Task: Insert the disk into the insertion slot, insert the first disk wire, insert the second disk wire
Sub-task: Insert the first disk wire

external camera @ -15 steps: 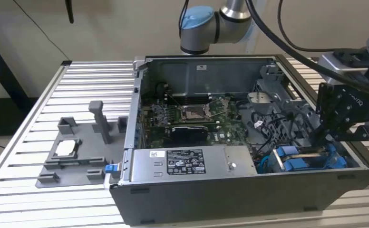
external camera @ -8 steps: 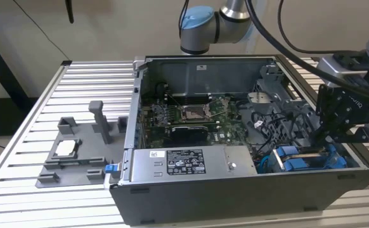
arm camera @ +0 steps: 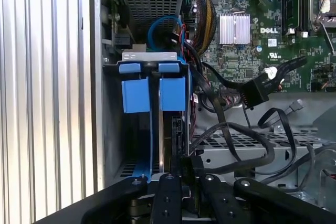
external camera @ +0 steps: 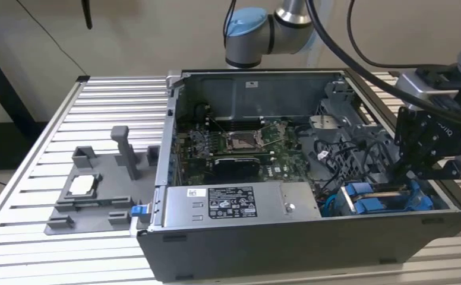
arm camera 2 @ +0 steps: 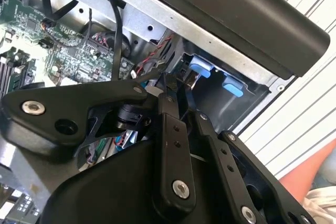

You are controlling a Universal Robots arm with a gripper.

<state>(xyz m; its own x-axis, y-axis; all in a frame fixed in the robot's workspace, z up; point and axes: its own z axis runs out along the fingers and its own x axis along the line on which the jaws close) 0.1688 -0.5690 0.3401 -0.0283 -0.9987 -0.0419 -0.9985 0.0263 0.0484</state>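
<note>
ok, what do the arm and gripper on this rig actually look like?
The arm is silver-grey tubing with a light-blue joint cap. Thick black cables loop down to the wrist. The gripper is matt black, built of flat linkage bars pinned with silver screw heads.

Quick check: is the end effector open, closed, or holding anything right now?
End effector: closed on the end of a black disk wire, beside the drive bay.

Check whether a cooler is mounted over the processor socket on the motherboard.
No: in the exterior view the processor socket on the motherboard sits bare, with its metal frame exposed.
</note>
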